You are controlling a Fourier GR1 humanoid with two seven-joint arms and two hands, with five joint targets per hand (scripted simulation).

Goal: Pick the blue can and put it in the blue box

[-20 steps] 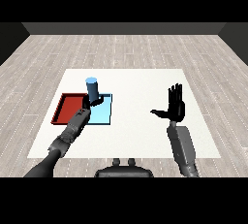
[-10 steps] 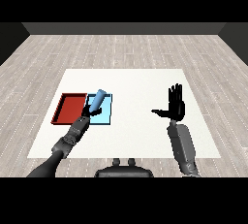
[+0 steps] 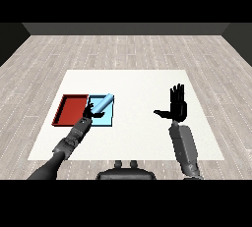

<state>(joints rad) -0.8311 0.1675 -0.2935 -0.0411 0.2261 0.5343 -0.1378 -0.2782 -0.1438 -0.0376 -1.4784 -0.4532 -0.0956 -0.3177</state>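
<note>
Change: the blue can (image 3: 101, 105), upright a second ago, now lies tipped far over across the blue tray (image 3: 109, 118).
Left hand (image 3: 89, 112): fingers at the can's lower end, open.
Right hand (image 3: 177, 108): fingers spread, idle above the tabletop (image 3: 138, 137).
Meaning: placement looks nearly done; moving the hand away remains.

Matt white table (image 3: 142, 137) — wood-plank floor (image 3: 147, 49)

Even, soft light; faint shadows.

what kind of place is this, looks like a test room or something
Probably a bare test room for tabletop sorting: a white table on a grey plank floor, dark walls behind, and just a red tray, a light blue tray and a blue can.
</note>
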